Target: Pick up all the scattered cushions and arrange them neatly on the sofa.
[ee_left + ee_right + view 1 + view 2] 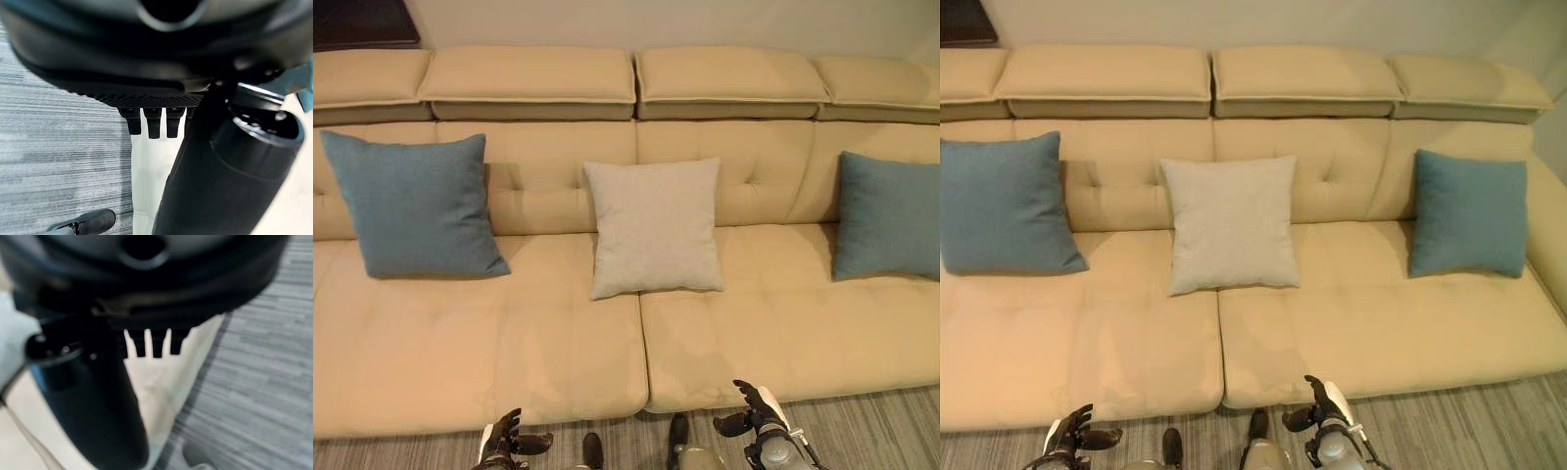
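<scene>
Three cushions lean upright on the sofa (558, 343): blue cushion (416, 206), grey cushion (654, 227), second blue cushion (889, 215). Left hand (501, 439) and right hand (756, 406) hang loosely spread, empty. Any further reach could knock one over.

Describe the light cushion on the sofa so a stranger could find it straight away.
Start at the long tan leather sofa that spans the view. Three square fabric cushions lean upright against its backrest; take the middle one, the pale grey cushion, standing above the seam between the two seat pads. Its neighbours, the left blue cushion and right blue cushion, are both blue.
</scene>
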Robot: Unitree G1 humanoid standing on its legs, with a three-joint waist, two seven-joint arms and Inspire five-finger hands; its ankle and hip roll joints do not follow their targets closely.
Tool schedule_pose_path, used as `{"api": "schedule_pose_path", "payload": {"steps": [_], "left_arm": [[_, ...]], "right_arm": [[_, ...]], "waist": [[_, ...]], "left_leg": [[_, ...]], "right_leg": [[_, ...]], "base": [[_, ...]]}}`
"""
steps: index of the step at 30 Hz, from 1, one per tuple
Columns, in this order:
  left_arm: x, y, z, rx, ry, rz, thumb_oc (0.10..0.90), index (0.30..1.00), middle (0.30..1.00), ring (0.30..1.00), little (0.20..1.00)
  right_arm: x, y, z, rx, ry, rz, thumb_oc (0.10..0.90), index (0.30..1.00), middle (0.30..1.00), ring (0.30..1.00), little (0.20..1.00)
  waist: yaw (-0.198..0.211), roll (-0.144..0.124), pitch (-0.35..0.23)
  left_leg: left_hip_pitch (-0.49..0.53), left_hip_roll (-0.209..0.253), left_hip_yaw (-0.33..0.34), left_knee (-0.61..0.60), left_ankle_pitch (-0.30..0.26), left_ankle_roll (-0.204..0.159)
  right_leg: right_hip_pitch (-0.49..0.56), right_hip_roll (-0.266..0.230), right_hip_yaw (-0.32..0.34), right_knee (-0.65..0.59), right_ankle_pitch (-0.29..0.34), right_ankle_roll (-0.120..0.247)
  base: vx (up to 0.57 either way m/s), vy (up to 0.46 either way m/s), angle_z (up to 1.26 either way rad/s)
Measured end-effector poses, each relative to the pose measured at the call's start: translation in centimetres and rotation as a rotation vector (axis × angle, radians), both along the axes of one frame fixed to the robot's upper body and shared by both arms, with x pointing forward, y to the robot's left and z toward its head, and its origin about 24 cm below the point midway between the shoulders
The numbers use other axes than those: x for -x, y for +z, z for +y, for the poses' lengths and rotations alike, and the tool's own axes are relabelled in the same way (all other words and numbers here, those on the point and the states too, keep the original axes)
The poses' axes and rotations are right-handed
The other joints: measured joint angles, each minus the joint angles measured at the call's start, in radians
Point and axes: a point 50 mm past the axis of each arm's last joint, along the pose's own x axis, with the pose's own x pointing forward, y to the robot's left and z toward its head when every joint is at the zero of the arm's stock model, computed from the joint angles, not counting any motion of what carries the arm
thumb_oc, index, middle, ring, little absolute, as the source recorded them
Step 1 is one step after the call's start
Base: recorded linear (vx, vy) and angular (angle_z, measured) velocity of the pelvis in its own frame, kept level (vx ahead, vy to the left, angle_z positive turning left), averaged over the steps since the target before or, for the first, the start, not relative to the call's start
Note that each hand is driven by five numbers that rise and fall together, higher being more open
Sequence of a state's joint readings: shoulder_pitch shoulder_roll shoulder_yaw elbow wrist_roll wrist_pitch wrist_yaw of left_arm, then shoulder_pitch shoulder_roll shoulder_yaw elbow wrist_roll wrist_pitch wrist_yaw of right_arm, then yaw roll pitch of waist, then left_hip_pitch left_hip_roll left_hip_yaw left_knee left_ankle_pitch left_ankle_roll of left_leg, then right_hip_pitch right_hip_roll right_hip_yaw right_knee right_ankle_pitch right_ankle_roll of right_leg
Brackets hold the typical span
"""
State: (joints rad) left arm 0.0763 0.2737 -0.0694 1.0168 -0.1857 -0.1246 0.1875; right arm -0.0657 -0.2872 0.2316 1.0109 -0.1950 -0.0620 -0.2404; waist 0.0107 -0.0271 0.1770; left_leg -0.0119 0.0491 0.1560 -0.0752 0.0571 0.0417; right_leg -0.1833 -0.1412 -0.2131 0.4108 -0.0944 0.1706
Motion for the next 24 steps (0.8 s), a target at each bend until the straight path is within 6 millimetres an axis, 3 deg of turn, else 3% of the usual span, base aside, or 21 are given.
{"api": "schedule_pose_path", "payload": {"steps": [2, 3, 4, 7, 11, 15, 16, 17, 18, 20, 21, 22, 24], "left_arm": [[1.1, -0.2, 0.3, -0.004, 0.013, 0.028, 0.800, 0.900, 0.900, 0.900, 0.900], [1.6, -0.3, 0.5, -0.010, 0.015, 0.040, 0.800, 0.900, 0.900, 0.900, 0.900], [2.3, -0.8, 0.0, 0.007, 0.025, 0.074, 0.800, 0.900, 0.900, 0.900, 0.900], [3.2, -1.2, -0.9, 0.032, 0.032, 0.097, 0.800, 0.900, 0.900, 0.900, 0.900], [1.4, -1.0, -1.5, 0.044, 0.014, 0.057, 0.800, 0.900, 0.900, 0.900, 0.900], [-0.1, -1.0, -2.3, 0.062, 0.004, 0.041, 0.800, 0.900, 0.900, 0.900, 0.900], [0.1, -1.2, -2.3, 0.062, 0.010, 0.063, 0.800, 0.900, 0.900, 0.900, 0.900], [0.2, -1.3, -2.4, 0.065, 0.015, 0.076, 0.800, 0.900, 0.900, 0.900, 0.900], [0.9, -1.6, -2.4, 0.070, 0.022, 0.100, 0.800, 0.900, 0.900, 0.900, 0.900], [1.6, -1.9, -2.7, 0.079, 0.029, 0.129, 0.800, 0.900, 0.900, 0.900, 0.900], [1.9, -2.0, -2.9, 0.084, 0.031, 0.142, 0.800, 0.900, 0.900, 0.900, 0.900], [1.6, -1.9, -2.8, 0.082, 0.028, 0.134, 0.800, 0.900, 0.900, 0.900, 0.900], [0.9, -1.7, -2.3, 0.070, 0.023, 0.124, 0.800, 0.900, 0.900, 0.900, 0.900]], "right_arm": [[-0.4, 0.2, 0.0, 0.000, 0.000, -0.011, 0.800, 0.900, 0.900, 0.900, 0.900], [-0.5, 0.2, 0.2, -0.003, 0.001, -0.013, 0.800, 0.900, 0.900, 0.900, 0.900], [-0.7, 0.4, -0.4, 0.012, -0.002, -0.014, 0.800, 0.900, 0.900, 0.900, 0.900], [-0.7, 0.5, -0.8, 0.021, -0.007, -0.018, 0.800, 0.900, 0.900, 0.900, 0.900], [0.1, 0.1, -0.9, 0.018, -0.022, 0.005, 0.800, 0.900, 0.900, 0.900, 0.900], [1.4, -0.5, -1.5, 0.033, -0.047, 0.064, 0.800, 0.900, 0.900, 0.900, 0.900], [1.1, -0.5, -1.7, 0.041, -0.051, 0.067, 0.800, 0.900, 0.900, 0.900, 0.900], [1.5, -0.6, -1.9, 0.047, -0.055, 0.082, 0.800, 0.900, 0.900, 0.900, 0.900], [1.7, -0.7, -2.2, 0.054, -0.064, 0.088, 0.800, 0.900, 0.900, 0.900, 0.900], [2.7, -0.9, -2.8, 0.067, -0.084, 0.114, 0.800, 0.900, 0.900, 0.900, 0.900], [3.8, -1.3, -3.2, 0.077, -0.103, 0.162, 0.800, 0.900, 0.900, 0.900, 0.900], [4.4, -1.5, -3.2, 0.076, -0.110, 0.183, 0.800, 0.900, 0.900, 0.900, 0.900], [5.0, -1.9, -2.7, 0.058, -0.117, 0.209, 0.800, 0.900, 0.900, 0.900, 0.900]], "waist": [[0.035, -0.018, -0.011], [0.046, -0.037, -0.022], [0.042, -0.026, -0.027], [0.033, -0.008, -0.048], [0.025, -0.018, -0.056], [0.015, -0.011, -0.052], [0.008, -0.018, -0.049], [-0.004, -0.023, -0.049], [-0.024, -0.025, -0.047], [-0.054, 0.009, -0.067], [-0.058, 0.040, -0.083], [-0.060, 0.043, -0.083], [-0.058, 0.020, -0.080]], "left_leg": [[-0.003, 0.007, 0.032, 0.000, 0.014, -0.020], [-0.005, -0.004, 0.037, 0.000, 0.014, -0.023], [-0.005, 0.001, 0.033, -0.002, 0.023, -0.039], [-0.015, 0.037, 0.005, 0.016, 0.033, -0.051], [-0.119, 0.065, -0.054, 0.098, 0.056, -0.086], [-0.128, 0.076, -0.090, 0.101, 0.107, -0.149], [-0.128, 0.062, -0.095, 0.104, 0.135, -0.190], [-0.120, 0.053, -0.096, 0.107, 0.122, -0.183], [-0.090, 0.038, -0.086, 0.107, 0.087, -0.152], [-0.056, 0.032, -0.076, 0.060, 0.072, -0.135], [-0.013, 0.042, -0.056, -0.016, 0.069, -0.133], [-0.014, 0.043, -0.057, -0.016, 0.051, -0.118], [-0.002, 0.026, -0.056, -0.016, 0.043, -0.105]], "right_leg": [[0.061, -0.014, -0.032, -0.044, -0.073, -0.002], [0.106, -0.013, -0.022, -0.149, -0.057, -0.008], [0.172, 0.021, -0.022, -0.280, -0.027, -0.073], [0.212, 0.076, -0.020, -0.367, 0.007, -0.096], [0.206, 0.108, -0.063, -0.426, 0.041, -0.134], [0.215, 0.122, -0.086, -0.451, 0.059, -0.165], [0.216, 0.103, -0.088, -0.458, 0.063, -0.171], [0.219, 0.092, -0.082, -0.466, 0.073, -0.174], [0.237, 0.077, -0.075, -0.481, 0.084, -0.168], [0.247, 0.087, -0.083, -0.485, 0.086, -0.156], [0.248, 0.103, -0.079, -0.488, 0.087, -0.144], [0.251, 0.104, -0.080, -0.490, 0.088, -0.139], [0.267, 0.093, -0.077, -0.502, 0.098, -0.122]], "base": [[-0.06, -0.182, -0.44], [-0.01, -0.109, -0.47], [-0.03, -0.148, -0.21], [-0.14, -0.216, -0.06], [-0.23, -0.106, 0.27], [-0.11, 0.013, 0.17], [-0.04, 0.100, -0.18], [-0.03, 0.137, -0.27], [0.03, 0.132, -0.09], [0.05, 0.079, 0.09], [0.04, 0.078, 0.10], [0.02, 0.057, 0.02], [0.01, 0.024, 0.03]]}}
